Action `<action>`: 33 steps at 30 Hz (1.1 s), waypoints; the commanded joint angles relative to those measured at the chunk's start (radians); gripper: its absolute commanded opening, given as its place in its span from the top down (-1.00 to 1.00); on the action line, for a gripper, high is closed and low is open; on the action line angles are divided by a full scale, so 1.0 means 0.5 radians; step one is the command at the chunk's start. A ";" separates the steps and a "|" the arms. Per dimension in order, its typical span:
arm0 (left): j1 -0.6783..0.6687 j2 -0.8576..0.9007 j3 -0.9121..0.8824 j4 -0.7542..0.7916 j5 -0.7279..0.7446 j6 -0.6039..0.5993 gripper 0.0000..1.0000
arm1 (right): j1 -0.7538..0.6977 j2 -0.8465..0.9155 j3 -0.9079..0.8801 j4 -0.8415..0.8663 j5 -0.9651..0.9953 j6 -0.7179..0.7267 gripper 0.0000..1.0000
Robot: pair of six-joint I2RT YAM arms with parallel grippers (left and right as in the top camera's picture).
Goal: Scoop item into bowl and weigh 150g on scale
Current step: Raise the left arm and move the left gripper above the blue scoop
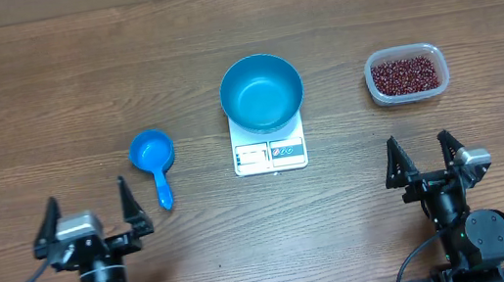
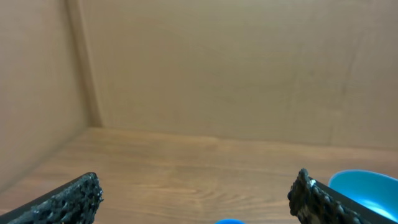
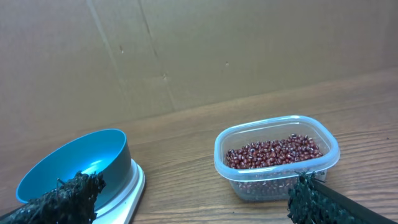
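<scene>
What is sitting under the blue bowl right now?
The white scale is under the blue bowl. Only the scale's front strip with the display shows in the overhead view; the bowl covers the rest of its platform.

Empty bright blue bowl upright on small white square scale mid-surface, dark red-brown beans heaped in clear tub nearer the right edge

You're working over a brown wood-grain table, its grain running side to side. Behind the table's far edge stands a plain cardboard wall with vertical creases; another cardboard panel closes the table's left side.
</scene>
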 commanded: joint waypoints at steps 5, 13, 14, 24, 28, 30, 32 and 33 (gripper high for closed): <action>0.011 0.564 0.645 -0.185 -0.145 0.082 -1.00 | 0.008 -0.016 -0.021 0.008 -0.003 0.003 -1.00; 0.011 1.250 1.281 -0.410 -0.145 0.088 -0.99 | 0.008 -0.016 -0.021 0.008 -0.003 0.003 -1.00; 0.011 1.322 1.345 -0.438 -0.143 0.087 -0.99 | 0.008 -0.016 -0.021 0.008 -0.003 0.003 -1.00; 0.011 2.141 2.216 -1.072 -0.082 0.064 -1.00 | 0.008 -0.016 -0.021 0.008 -0.003 0.003 -1.00; 0.011 2.425 2.517 -1.338 -0.074 0.063 -1.00 | 0.008 -0.016 -0.021 0.008 -0.003 0.003 -1.00; 0.013 2.551 2.638 -1.450 -0.073 0.063 -1.00 | 0.008 -0.016 -0.021 0.008 -0.003 0.003 -1.00; 0.013 2.660 2.729 -1.540 -0.068 0.053 -0.99 | 0.008 -0.016 -0.021 0.008 -0.003 0.003 -1.00; 0.014 2.709 2.766 -1.578 -0.066 0.039 -1.00 | 0.008 -0.016 -0.021 0.008 -0.003 0.003 -1.00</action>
